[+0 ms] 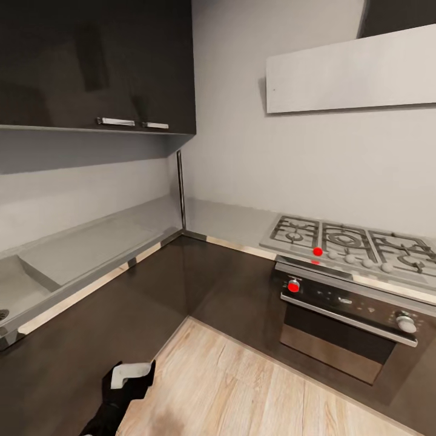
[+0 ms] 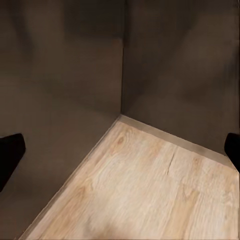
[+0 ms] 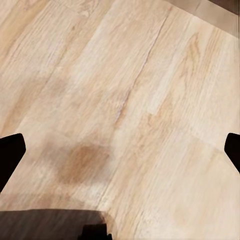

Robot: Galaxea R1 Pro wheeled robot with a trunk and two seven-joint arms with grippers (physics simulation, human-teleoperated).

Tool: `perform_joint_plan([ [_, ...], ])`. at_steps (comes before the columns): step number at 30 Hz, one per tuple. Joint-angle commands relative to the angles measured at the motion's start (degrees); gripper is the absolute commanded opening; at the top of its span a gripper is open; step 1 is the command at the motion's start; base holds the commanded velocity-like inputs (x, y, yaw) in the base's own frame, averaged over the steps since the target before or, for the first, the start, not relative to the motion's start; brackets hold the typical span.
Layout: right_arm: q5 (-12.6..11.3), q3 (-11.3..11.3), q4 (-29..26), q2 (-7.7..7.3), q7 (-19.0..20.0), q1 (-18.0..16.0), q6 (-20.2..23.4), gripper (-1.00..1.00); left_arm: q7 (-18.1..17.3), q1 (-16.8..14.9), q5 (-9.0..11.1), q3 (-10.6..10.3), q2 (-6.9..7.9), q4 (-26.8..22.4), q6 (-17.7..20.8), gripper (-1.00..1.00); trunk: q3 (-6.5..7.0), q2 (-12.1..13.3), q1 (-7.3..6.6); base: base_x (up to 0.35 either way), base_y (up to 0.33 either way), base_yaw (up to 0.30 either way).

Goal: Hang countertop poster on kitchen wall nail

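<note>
The left gripper [image 2: 120,155] shows two black fingertips [image 2: 10,155] spread wide apart, holding nothing, above the pale wood plank floor [image 2: 145,190] at the inner corner of the dark cabinet fronts [image 2: 65,75]. The right gripper [image 3: 120,155] is likewise spread and empty over the planks. The long grey metallic L-shaped countertop [image 1: 91,245] carries one sunken sink [image 1: 24,284] and one gas hob [image 1: 357,242] above one oven [image 1: 345,321]. Two silver handles [image 1: 115,122] sit on the dark wall cupboards.

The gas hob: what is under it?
Under the gas hob sits a dark built-in oven with red and silver knobs and a long handle. Its closed door hides whatever is inside.
</note>
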Motion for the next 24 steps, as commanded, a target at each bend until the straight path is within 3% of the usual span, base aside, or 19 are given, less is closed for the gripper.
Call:
perform_joint_plan([
  [1, 0.0, 0.0, 0.1, 0.00, -0.1, 0.0, -0.3, 1.00, 0.1, 0.0, 0.0, 0.0, -0.14, -0.6, 0.5, 1.00, -0.05, 0.0, 0.00, 0.000, 0.000, 0.000],
  [6, 0.0, -0.1, 0.1, -0.07, -0.1, 0.0, -0.6, 1.00, 0.0, 0.0, 0.0, 0.0, -0.70, -1.6, 1.0, 1.00, -0.05, 0.0, 0.00, 0.000, 0.000, 0.000],
  [7, 0.0, -0.1, 0.2, -0.27, -0.1, 0.0, -0.7, 1.00, 0.0, -0.9, 0.0, 0.0, -1.89, -2.2, 4.0, 1.00, -0.05, 0.0, 0.00, 0.000, 0.000, 0.000],
  [9, 0.0, 0.0, 0.2, -0.46, -0.1, 0.0, -0.7, 1.00, 0.1, -3.4, 0.0, 0.0, -2.61, -2.7, 7.8, 1.00, -0.05, 0.0, 0.00, 0.000, 0.000, 0.000],
  [10, 0.0, 0.0, 0.3, -0.52, -0.1, 0.0, -0.7, 1.00, 0.2, -7.8, -0.1, 0.0, -3.61, -2.7, 11.3, 1.00, -0.05, 0.0, 0.00, 0.000, 0.000, 0.000],
  [14, 0.0, 0.0, 0.5, -0.60, -0.2, 0.0, -0.8, 1.00, 1.1, -17.8, -0.3, 0.0, -5.89, -2.2, 18.7, 1.00, -0.05, 0.0, 0.00, 0.000, 0.000, 0.000],
  [15, 0.0, 0.1, 0.7, -0.65, -0.2, 0.1, -0.8, 1.00, 1.6, -22.1, -0.3, 0.0, -6.52, -1.4, 21.2, 1.00, -0.05, 0.0, 0.00, 0.000, 0.000, 0.000],
  [18, 0.0, 0.0, 1.5, -0.68, -0.3, 0.5, -0.8, 1.00, 2.2, -28.7, -0.3, 0.0, -7.11, 1.5, 23.4, 1.00, -0.05, 0.0, 0.00, 0.000, 0.000, 0.000],
  [19, 0.0, 0.0, 2.3, -0.70, -0.3, 0.6, -1.1, 1.00, 2.5, -33.8, -0.3, 0.0, -7.65, 5.0, 24.3, 1.00, -0.05, 0.0, 0.00, 0.000, 0.000, 0.000],
  [22, 0.0, 0.0, 3.7, -0.71, -0.3, 0.8, -2.0, 1.00, 3.1, -41.3, -0.2, 0.0, -8.40, 11.1, 25.0, 1.00, -0.05, 0.0, 0.00, 0.000, 0.000, 0.000],
  [23, 0.0, 0.0, 4.6, -0.71, -0.3, 0.9, -3.1, 1.00, 4.0, -46.0, -0.2, 0.0, -8.58, 15.2, 25.2, 1.00, -0.05, 0.0, 0.00, 0.000, 0.000, 0.000],
  [24, 0.0, 0.0, 4.9, -0.71, -0.3, 1.0, -3.7, 1.00, 4.5, -48.3, -0.2, 0.0, -8.58, 17.2, 25.3, 1.00, -0.05, 0.0, 0.00, 0.000, 0.000, 0.000],
])
